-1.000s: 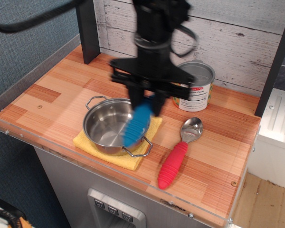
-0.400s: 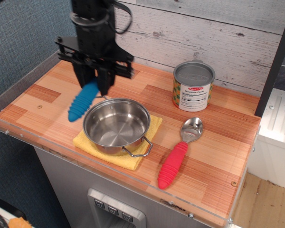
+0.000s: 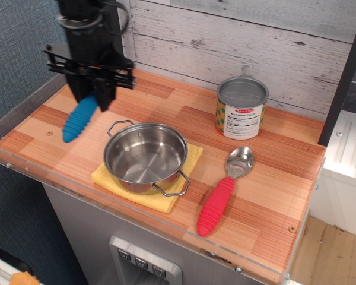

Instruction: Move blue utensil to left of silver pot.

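The wooden counter point(image 3: 285, 178) fills most of the view, its striped planks backed by a whitewashed board wall point(image 3: 255, 29) running from ten o'clock round to two. The black robot arm point(image 3: 86, 24) comes down from the top edge at about eleven o'clock, over the left end of the counter. Its gripper point(image 3: 90, 95) is clamped on the upper end of the blue utensil point(image 3: 79, 120), so only the thick ribbed handle shows below the fingers; the head is hidden inside the grip. The handle hangs tilted, its lower tip pointing toward eight o'clock, and I cannot tell whether that tip touches the wood or floats just above it.

The silver pot point(image 3: 145, 155) sits near the counter's middle, a little toward seven o'clock, open and shiny, resting on a yellow cloth point(image 3: 187, 160) that pokes out beneath it. The utensil is at about ten o'clock from the pot, clear of its rim and apart from the near wire handle.

At two o'clock from the pot stands a labelled tin can point(image 3: 242, 108), upright. At four o'clock from the pot lies a red-handled spoon point(image 3: 224, 193), bowl toward the can, handle toward the front edge.
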